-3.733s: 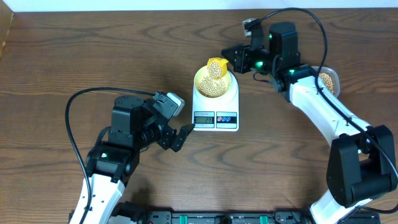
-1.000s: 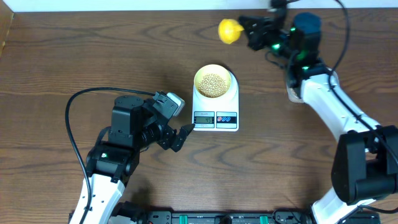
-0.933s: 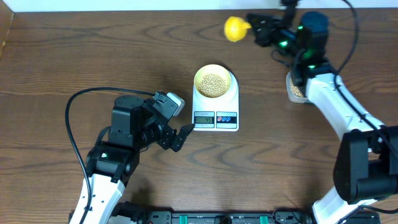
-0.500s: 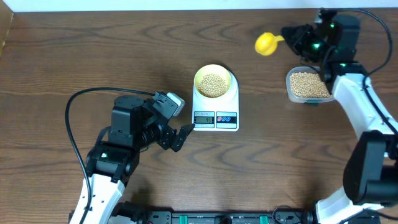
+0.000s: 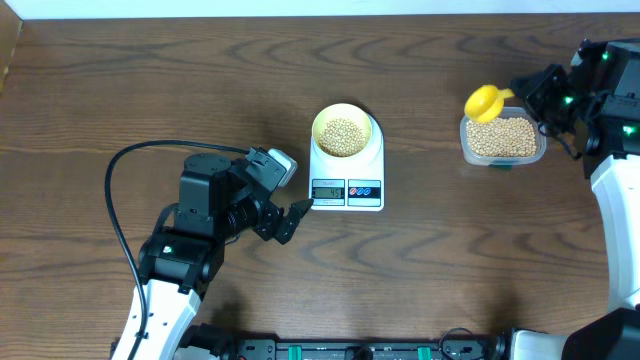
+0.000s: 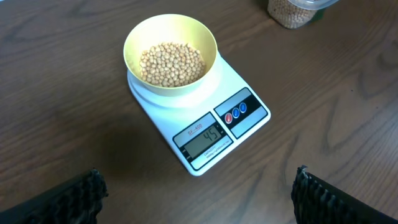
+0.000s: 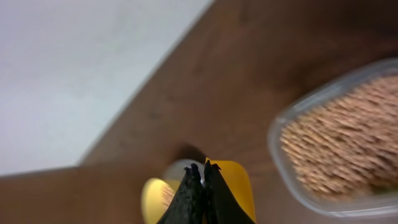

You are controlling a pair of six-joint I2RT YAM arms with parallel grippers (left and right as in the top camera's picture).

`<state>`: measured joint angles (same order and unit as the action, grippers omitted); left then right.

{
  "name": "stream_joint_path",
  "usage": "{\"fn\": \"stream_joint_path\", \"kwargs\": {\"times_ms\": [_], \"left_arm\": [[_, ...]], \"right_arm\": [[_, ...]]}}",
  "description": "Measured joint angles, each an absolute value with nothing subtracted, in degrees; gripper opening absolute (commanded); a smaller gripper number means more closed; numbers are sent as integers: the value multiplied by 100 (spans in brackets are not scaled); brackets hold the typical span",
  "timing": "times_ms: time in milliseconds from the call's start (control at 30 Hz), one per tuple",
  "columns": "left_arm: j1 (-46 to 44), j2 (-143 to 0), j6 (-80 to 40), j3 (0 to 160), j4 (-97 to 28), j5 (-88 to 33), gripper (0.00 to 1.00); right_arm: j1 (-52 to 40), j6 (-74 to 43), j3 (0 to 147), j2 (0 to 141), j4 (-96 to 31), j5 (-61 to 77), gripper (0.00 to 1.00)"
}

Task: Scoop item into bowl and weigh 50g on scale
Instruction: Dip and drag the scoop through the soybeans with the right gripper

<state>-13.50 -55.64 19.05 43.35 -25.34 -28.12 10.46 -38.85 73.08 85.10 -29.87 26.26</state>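
Note:
The pale-yellow bowl (image 5: 343,131) holds a layer of tan beans (image 5: 343,133) and stands on the white scale (image 5: 347,172). In the left wrist view the bowl (image 6: 170,56) sits on the scale (image 6: 205,118), whose display reads 45. My right gripper (image 5: 522,90) is shut on the handle of a bright yellow scoop (image 5: 485,101), held over the left end of a clear container of beans (image 5: 502,138). In the right wrist view the shut fingers (image 7: 203,173) cover the scoop (image 7: 235,186); the bowl (image 7: 158,196) shows blurred behind. My left gripper (image 5: 290,220) is open and empty, left of the scale's front.
The clear container (image 7: 336,149) stands at the right of the wooden table, near the far edge where a white wall begins. A black cable (image 5: 125,180) loops left of my left arm.
My right gripper has carried the scoop from above the bowl, up and to the right, to above the clear container. The bowl, scale and left arm have not moved.

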Motion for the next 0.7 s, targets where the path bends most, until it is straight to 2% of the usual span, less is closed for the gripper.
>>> {"fn": "stream_joint_path", "kwargs": {"times_ms": [267,700], "left_arm": [[-1350,-5564,1905,4335,-2532,-2812,98],[-1350,-5564,1905,4335,-2532,-2812,98]], "right_arm": [[1041,-2926,7301,8545,-3903,1782,2],[880,-2204,7301,8914,-3437,770,1]]}}
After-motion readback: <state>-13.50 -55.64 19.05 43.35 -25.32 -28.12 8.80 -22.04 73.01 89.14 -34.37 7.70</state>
